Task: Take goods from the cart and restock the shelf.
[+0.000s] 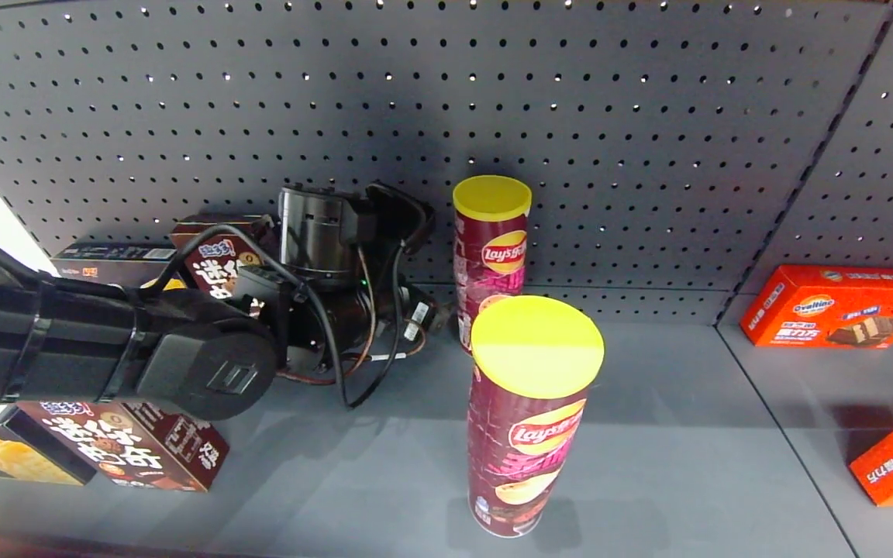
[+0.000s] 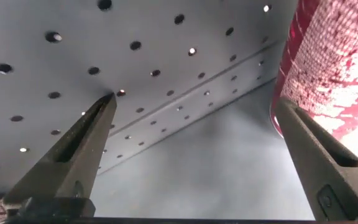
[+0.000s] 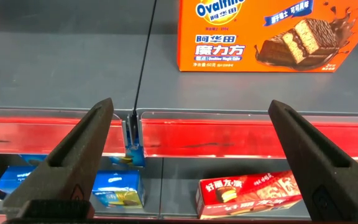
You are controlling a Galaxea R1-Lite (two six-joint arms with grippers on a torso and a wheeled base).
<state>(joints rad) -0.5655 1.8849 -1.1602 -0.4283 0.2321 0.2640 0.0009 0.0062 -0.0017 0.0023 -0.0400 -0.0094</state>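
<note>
At centre of the head view, two chip cans are standing upright on the shelf (image 1: 687, 434), the rear can (image 1: 491, 256) against the pegboard (image 1: 648, 116) and the front can (image 1: 528, 434) lower in the frame, while the left gripper (image 2: 196, 102) is sitting released at mid left, one finger (image 2: 319, 165) just beside the rear can and nothing between the jaws. The right gripper (image 3: 189, 104) is hanging spread and empty before a red shelf rail (image 3: 229, 137). Each can is probably handling as a light, stiff, slick-walled tube, tall and tip-prone, so the hold is best taken across mid-body, not on the yellow lid (image 1: 536, 341).
</note>
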